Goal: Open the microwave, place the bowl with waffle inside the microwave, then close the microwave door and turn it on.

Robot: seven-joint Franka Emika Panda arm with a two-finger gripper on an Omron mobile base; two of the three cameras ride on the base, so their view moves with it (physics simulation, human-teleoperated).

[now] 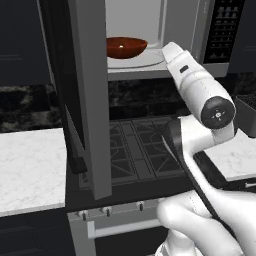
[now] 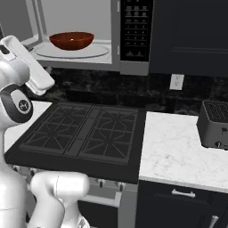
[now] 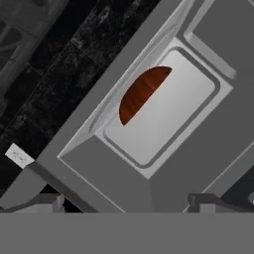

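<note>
Left base view: the microwave (image 1: 165, 30) stands open, its microwave door (image 1: 82, 90) swung far out toward 7 o'clock and hanging over the stove (image 1: 135, 150). The bowl (image 1: 126, 46) rests inside the cavity on the pale turntable plate (image 1: 145, 60), so I judge the opening and the placing both done. Closing the door and pressing a button on the black button panel (image 2: 136, 29) are left. My gripper (image 3: 129, 198) is released and empty: in the hand view its two dark tips stand wide apart at 6 o'clock, touching nothing, well back from the cavity mouth, with the bowl (image 3: 141, 92) ahead near 12 o'clock. In the right base view the bowl (image 2: 71, 40) sits near the middle of the plate, at 11 o'clock in that picture. Limits of inspection: I cannot make out the waffle in any picture, since the bowl's rim hides its inside. The door handle is not clearly separable from the dark door edge. The bowl shows only as a half-round shape in the hand view. The panel's buttons are too small to tell apart.
</note>
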